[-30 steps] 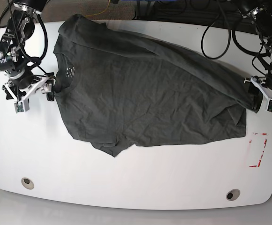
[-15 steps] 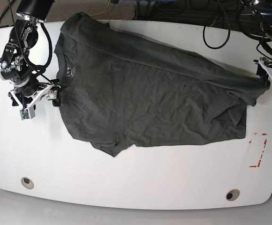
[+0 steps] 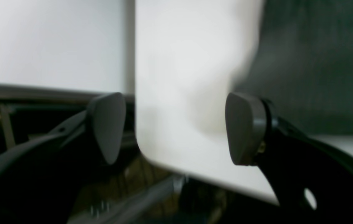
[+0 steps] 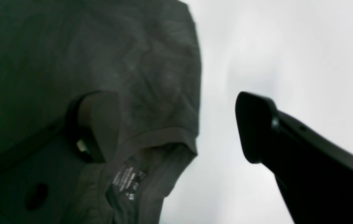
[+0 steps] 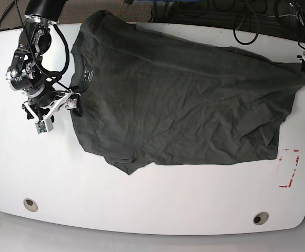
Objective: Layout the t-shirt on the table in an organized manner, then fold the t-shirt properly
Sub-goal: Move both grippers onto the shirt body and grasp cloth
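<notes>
A: Where's the shirt point(image 5: 179, 100) sitting?

B: Lying across the far half of the table point(image 5: 142, 205), long axis running left-right in the base view. Collar at the left end, hem at the right. Near sleeve is bunching at the lower left; the hem corner at the right is pulling up toward the far-right table edge.

A: Jaws?

B: Right gripper point(image 4: 176, 124) is at the collar end, jaws spread wide. One pad point(image 4: 97, 124) is hovering over the cloth just by the neck label, the other over bare table, so it's straddling the collar edge, not pinching it. Left gripper point(image 3: 176, 127) is also gaping, nothing between the pads, only the table corner and the floor beyond. Shirt is showing off to its right in that view. In the base view it's mostly cut off at the far-right edge, right by the stretched hem corner; can't tell if it's touching cloth.

A: So what's the next move hanging on?

B: My read: layout isn't finished. Right arm is the closer one, cloth edge below its open jaws. Left needs to be coming back inward toward the hem
</notes>
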Controlling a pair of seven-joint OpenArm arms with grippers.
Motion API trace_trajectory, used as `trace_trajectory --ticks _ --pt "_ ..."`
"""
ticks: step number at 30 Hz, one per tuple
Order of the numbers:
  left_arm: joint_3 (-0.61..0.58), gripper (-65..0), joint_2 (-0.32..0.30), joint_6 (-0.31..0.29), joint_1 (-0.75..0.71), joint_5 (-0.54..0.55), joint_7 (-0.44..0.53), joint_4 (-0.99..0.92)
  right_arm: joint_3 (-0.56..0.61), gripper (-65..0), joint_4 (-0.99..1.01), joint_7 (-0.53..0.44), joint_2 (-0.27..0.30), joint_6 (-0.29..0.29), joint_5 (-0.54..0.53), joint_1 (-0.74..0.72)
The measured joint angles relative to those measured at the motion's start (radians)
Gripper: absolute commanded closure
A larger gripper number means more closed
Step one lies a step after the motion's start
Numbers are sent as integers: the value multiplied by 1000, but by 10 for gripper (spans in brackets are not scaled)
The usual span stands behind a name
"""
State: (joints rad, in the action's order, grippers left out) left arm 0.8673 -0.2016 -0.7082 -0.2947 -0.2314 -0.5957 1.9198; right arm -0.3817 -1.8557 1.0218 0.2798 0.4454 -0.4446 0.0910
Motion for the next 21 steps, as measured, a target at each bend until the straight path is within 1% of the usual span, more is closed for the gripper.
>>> trace_trajectory --ticks 5,9,14,17,21 --pt "-14 -475 -2 1 125 3 11 0 18 -548 0 0 -14 -2 6 -5" --pt "-69 -474 15 5 206 -24 13 3 28 -548 4 -4 -23 0 47 -7" --pt "-110 -474 31 -7 256 -111 13 3 37 -548 5 -4 -21 0 90 -11" --pt "-130 -474 26 3 272 -116 9 3 42 -548 6 -6 -19 0 90 -13" --pt "-214 -474 19 11 288 -95 6 -4 44 -548 6 -8 -23 0 90 -16"
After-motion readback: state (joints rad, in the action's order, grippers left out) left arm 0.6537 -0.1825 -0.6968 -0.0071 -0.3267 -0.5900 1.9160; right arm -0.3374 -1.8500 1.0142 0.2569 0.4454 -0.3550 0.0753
